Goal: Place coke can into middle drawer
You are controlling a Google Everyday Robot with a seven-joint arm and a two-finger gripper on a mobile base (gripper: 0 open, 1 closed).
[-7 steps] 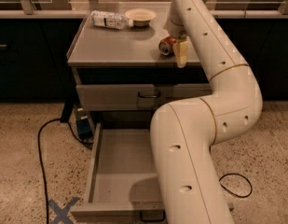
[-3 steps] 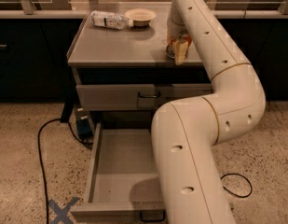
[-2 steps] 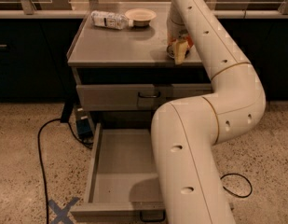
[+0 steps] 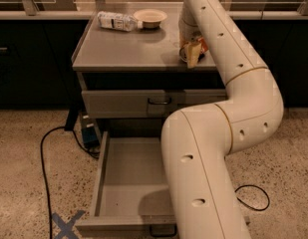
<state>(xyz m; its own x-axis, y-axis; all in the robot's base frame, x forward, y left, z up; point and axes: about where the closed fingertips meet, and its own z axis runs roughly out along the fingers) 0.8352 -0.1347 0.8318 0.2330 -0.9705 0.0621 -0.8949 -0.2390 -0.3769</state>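
Nearest the camera, the middle drawer (image 4: 124, 177) stands pulled fully out at the foot of the cabinet. Its flat grey floor is bare, and its small dark handle (image 4: 163, 230) just shows at the bottom edge. A blue tape cross (image 4: 66, 224) marks the speckled floor beside its left front corner, and a black cable (image 4: 43, 156) trails along the left. The robot's thick white arm (image 4: 213, 153) rises in front of the drawer's right side and hides that part of it. Above the open drawer, the upper drawer (image 4: 118, 103) is closed, its loop handle (image 4: 159, 101) facing forward. On the cabinet top (image 4: 128, 48), the gripper (image 4: 193, 55) has been brought down at the right front corner, right at the coke can (image 4: 204, 45). Only a sliver of the can's red side shows past the gripper. Whether the gripper has closed on the can cannot be told, but the can lies on its side. What matters for the coming move is that the open drawer lies straight below the can, toward the camera and a little to the left. The can would likely have to be lifted clear of the top's front edge, brought forward, then lowered past the closed upper drawer. Farther back on the top, well apart from the can, a plastic bottle (image 4: 117, 21) lies on its side next to a shallow bowl (image 4: 150, 17).
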